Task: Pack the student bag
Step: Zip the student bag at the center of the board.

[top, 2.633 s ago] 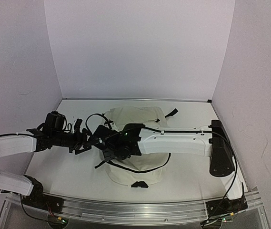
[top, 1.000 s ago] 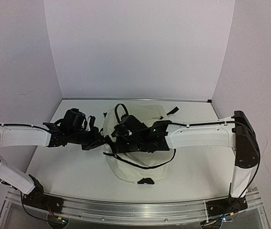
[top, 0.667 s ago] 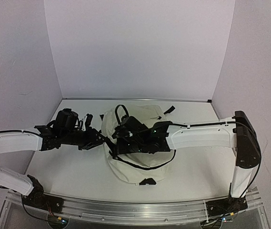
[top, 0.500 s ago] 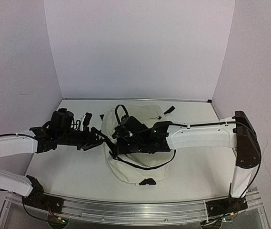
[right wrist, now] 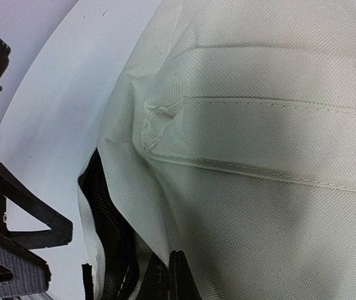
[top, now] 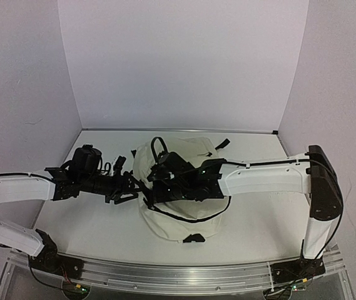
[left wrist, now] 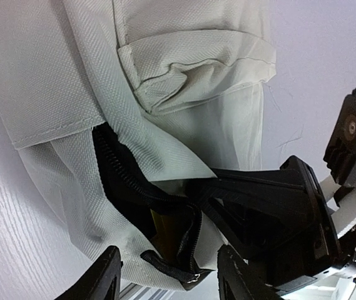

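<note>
Right now your cream soft fabric backpack (top: 181, 219) lies at the middle of the overhead frame. Its long axis runs from the bottom of the frame toward the top. The black handle loop (top: 157, 145) and a black strap end (top: 223, 144) point to the upper edge, and a small black tab (top: 193, 238) marks the lower end.

Your left gripper (left wrist: 168, 278) has its fingers apart, clamping nothing, with the open black zipper (left wrist: 127, 187) just beyond them. Your right gripper (right wrist: 168, 275) is closed, pinching the cream fabric beside that zipper.

Under it all you have a white table (top: 77, 219), with pale lilac walls (top: 184, 62) on three sides and a metal rail (top: 165, 275) along the bottom edge.
</note>
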`<act>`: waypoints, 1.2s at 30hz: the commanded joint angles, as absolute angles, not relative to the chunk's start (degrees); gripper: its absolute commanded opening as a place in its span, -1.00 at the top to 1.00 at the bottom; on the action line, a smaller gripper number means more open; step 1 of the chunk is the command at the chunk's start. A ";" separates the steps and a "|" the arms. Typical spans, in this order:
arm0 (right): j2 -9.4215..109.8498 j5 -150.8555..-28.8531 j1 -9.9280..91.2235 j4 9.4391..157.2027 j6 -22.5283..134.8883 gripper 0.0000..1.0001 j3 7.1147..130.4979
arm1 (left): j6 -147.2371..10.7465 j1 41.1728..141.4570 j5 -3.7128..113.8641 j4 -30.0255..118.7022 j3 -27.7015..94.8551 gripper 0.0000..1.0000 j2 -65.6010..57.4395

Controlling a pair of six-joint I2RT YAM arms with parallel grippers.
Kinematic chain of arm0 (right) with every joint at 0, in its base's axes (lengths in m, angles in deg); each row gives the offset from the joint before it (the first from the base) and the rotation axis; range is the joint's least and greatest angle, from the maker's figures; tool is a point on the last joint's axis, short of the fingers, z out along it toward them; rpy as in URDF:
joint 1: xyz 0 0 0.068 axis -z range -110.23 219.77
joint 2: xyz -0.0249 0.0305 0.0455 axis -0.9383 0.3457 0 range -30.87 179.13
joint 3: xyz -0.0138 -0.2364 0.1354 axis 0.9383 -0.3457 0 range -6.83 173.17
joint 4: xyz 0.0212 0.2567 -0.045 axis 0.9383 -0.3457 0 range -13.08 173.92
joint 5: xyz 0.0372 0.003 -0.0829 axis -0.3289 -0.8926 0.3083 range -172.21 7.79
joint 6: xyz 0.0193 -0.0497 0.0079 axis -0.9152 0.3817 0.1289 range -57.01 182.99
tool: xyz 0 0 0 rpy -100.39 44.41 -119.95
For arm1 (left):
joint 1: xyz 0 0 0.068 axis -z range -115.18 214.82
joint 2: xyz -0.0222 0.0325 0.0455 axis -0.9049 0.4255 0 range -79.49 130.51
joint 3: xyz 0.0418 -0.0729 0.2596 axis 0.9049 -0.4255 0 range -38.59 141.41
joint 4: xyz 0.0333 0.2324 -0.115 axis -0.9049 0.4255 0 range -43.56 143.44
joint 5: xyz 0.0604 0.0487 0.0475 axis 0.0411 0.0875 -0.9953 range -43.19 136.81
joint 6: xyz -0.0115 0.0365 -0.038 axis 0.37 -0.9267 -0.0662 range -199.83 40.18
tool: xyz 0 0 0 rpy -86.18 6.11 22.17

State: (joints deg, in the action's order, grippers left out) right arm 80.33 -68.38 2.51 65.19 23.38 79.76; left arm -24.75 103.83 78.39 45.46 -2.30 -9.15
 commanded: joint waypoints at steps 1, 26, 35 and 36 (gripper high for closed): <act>77.48 -68.59 2.83 68.49 24.23 1.00 81.06 | -20.32 104.25 80.54 41.23 -2.00 0.00 -6.88; 77.51 -68.43 2.75 69.85 24.17 1.00 79.67 | -16.29 106.07 81.94 39.31 -1.40 0.98 -6.21; 72.59 -69.20 0.82 70.37 33.13 0.04 77.08 | -15.94 105.99 75.25 42.26 -2.38 1.00 -12.16; 71.69 -69.27 0.21 70.38 35.17 -0.14 76.39 | -15.81 106.03 74.80 42.21 -2.58 1.00 -12.94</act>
